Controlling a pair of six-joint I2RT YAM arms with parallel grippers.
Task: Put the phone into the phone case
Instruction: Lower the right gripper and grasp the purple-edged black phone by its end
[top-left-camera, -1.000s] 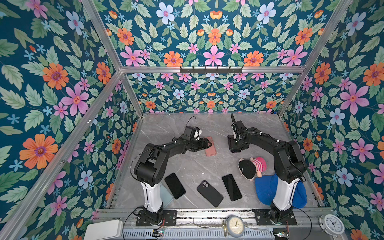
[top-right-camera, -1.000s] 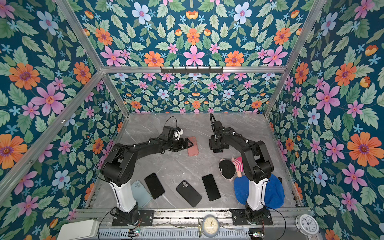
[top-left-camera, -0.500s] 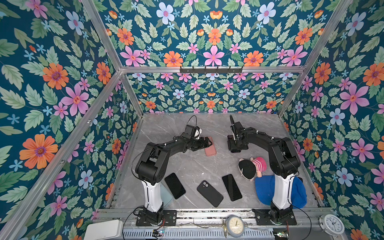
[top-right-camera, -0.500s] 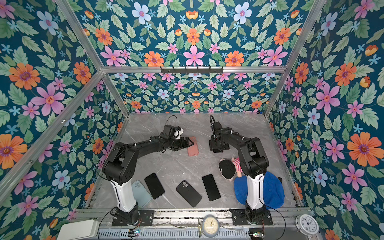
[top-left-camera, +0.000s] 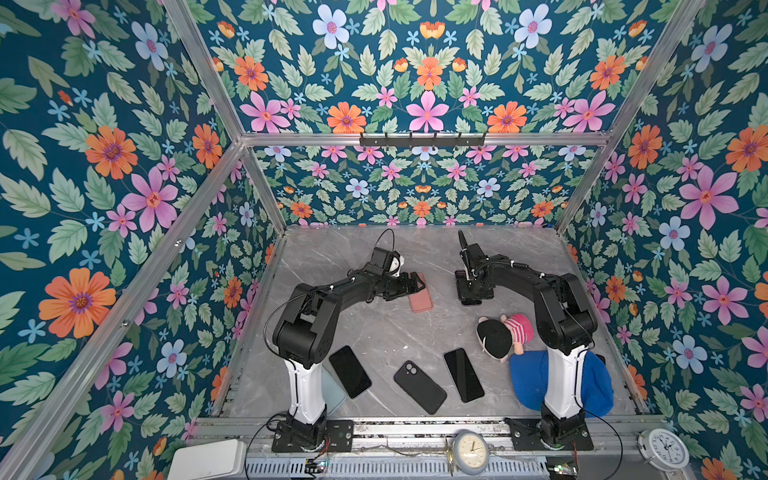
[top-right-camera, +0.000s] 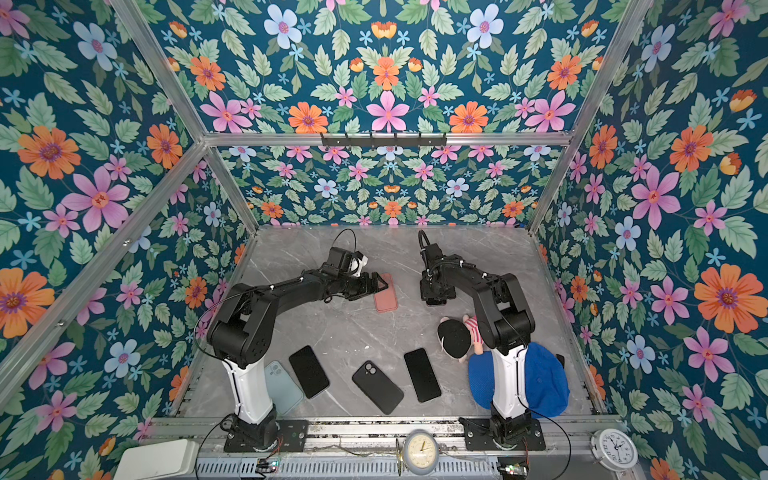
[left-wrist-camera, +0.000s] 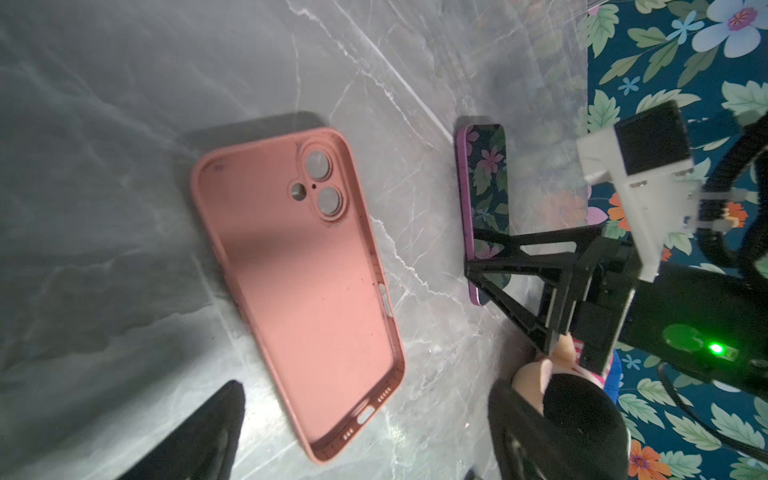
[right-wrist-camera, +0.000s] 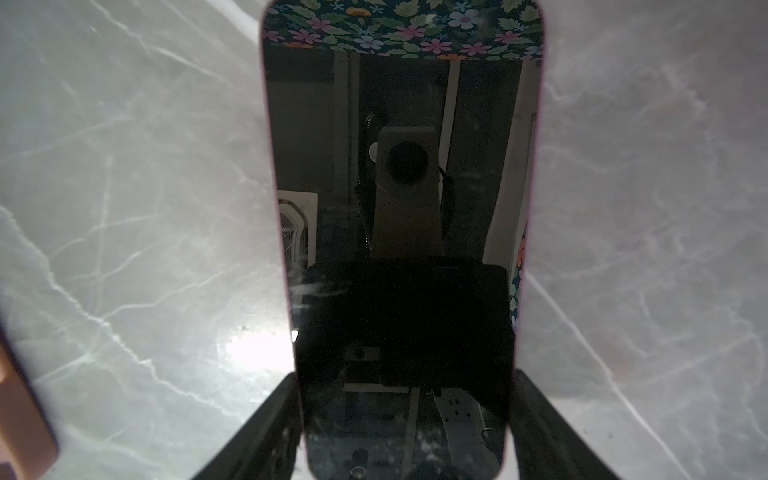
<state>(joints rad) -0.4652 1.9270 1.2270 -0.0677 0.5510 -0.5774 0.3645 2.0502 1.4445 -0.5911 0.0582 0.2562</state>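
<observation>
- Presently, the pink phone case (left-wrist-camera: 303, 270) lies open side up at the far middle of the table (top-left-camera: 374, 328), empty.
- The phone (right-wrist-camera: 399, 187) lies flat, screen up, just right of the case and apart from it.
- Right gripper (top-left-camera: 473, 291): fingers (right-wrist-camera: 274, 415) closed against both long edges of the phone.
- Left gripper (top-left-camera: 415, 284): fingers spread, holding nothing, at the case's far left corner.

A doll (top-left-camera: 500, 334) (dark head, pink striped body) lies at the table's (top-left-camera: 374, 324) four o'clock, just beside a blue cap (top-left-camera: 528, 382) at five. A round clock (top-left-camera: 469, 451) stands on the front rail (top-left-camera: 415, 428) at six o'clock.
</observation>
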